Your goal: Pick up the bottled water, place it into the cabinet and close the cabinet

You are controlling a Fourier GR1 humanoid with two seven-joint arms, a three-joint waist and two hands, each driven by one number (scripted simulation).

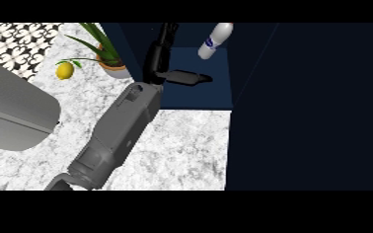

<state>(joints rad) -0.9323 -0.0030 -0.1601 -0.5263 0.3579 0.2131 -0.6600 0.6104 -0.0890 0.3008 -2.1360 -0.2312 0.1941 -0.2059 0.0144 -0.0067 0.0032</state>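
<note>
Forearm [120,128] slants toward cabinet [197,96], left hand [157,59] straight-fingered near bottled water [215,40].

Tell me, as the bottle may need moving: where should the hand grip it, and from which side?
Grip the bottle round its middle, at the blue label, where its body is straight. It lies tilted in the cabinet, so probably come from the view's left, where the open left hand is, fingers across its length.

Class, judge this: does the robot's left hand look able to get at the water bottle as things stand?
Probably yes: the left hand is open at the cabinet, the water bottle is just right of its fingers, with nothing between them.
</note>
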